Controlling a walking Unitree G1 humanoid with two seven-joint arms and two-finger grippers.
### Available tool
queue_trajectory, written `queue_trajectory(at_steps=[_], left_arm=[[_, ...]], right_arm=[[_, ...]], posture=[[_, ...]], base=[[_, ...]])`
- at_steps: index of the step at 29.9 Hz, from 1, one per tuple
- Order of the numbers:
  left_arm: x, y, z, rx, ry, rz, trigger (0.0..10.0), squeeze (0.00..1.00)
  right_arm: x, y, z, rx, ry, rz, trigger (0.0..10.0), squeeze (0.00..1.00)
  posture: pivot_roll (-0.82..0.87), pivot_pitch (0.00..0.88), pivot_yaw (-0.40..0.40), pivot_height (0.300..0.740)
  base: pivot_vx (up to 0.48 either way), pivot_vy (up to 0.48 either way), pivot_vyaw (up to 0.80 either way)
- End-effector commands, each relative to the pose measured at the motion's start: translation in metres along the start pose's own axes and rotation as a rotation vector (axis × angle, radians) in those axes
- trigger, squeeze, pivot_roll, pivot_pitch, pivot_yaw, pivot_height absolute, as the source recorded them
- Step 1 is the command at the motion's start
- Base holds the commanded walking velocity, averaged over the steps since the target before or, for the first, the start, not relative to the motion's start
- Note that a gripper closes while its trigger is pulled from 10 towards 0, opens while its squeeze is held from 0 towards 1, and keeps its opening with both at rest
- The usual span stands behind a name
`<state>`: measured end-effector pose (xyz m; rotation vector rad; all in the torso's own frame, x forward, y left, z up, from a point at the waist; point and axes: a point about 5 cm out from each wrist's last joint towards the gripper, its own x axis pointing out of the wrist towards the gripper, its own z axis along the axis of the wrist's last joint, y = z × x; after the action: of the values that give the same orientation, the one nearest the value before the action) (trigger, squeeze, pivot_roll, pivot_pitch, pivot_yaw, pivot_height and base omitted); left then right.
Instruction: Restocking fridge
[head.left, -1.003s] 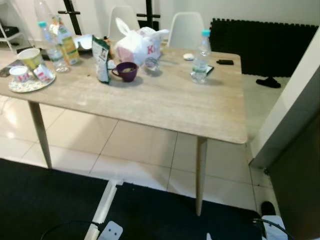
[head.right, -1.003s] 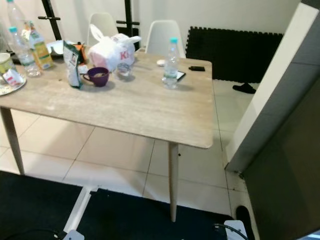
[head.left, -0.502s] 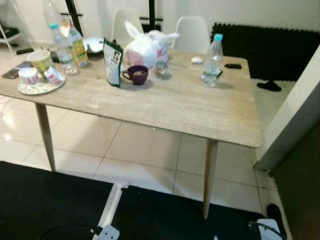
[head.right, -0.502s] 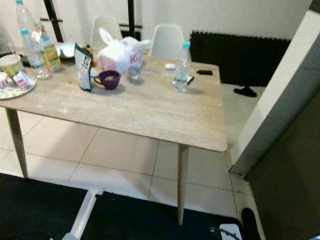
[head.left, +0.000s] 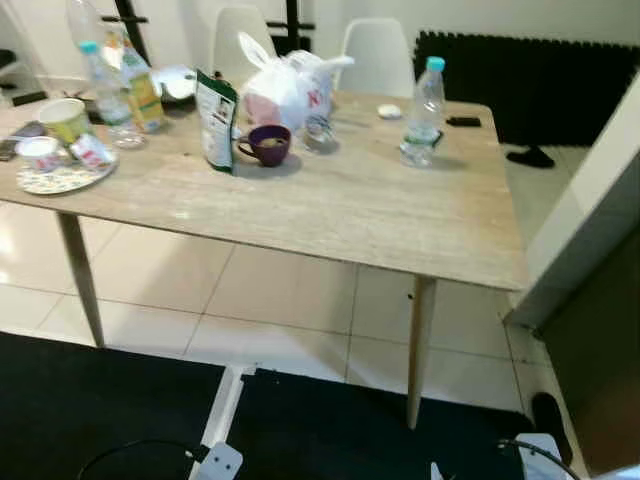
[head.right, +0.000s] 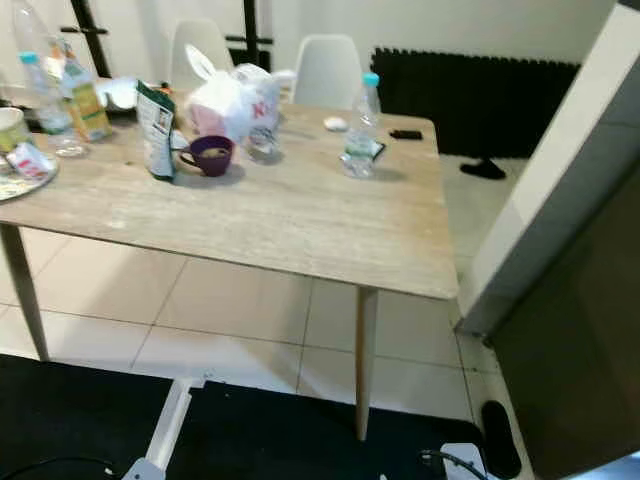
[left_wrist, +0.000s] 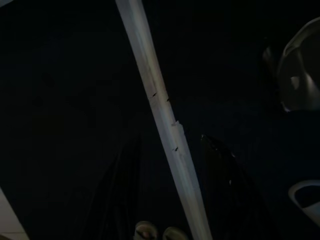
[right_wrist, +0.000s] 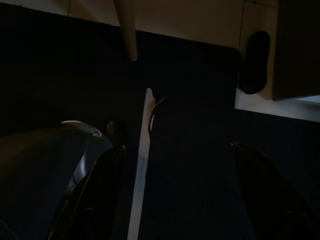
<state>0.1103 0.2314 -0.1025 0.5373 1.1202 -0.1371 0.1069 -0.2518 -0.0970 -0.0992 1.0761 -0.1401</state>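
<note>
Camera panned slightly, water bottle standing on table

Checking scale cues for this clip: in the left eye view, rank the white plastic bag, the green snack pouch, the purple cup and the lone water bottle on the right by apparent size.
1. white plastic bag
2. green snack pouch and water bottle: too alike to rank; the bottle stands a little farther back.
3. purple cup
</note>
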Motion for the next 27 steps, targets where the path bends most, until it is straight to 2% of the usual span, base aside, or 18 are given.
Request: queue_trajectory(at_steps=[1,10,27], left_arm=[[-0.0008,-0.0006,-0.0038,0.003,0.008,-0.007,10.0,0.0],[-0.0009,-0.0004,-0.0049,-0.009,0.016,-0.003,10.0,0.0],[-0.0009,0.0002,-0.0051,-0.014,0.017,0.002,10.0,0.0]], right_arm=[[-0.0001,-0.0021,0.0009,0.005,-0.004,-0.008,10.0,0.0],[0.0,-0.0013,0.0008,0.005,-0.004,-0.006,10.0,0.0],[-0.0001,-0.0006,0.0003,0.005,-0.004,-0.004,10.0,0.0]], posture=[[-0.07,0.0,-0.078,0.74],[-0.07,0.0,-0.077,0.74],[-0.07,0.0,-0.077,0.74]], base=[[0.0,0.0,0.0],[0.0,0.0,0.0],[0.0,0.48,0.0]])
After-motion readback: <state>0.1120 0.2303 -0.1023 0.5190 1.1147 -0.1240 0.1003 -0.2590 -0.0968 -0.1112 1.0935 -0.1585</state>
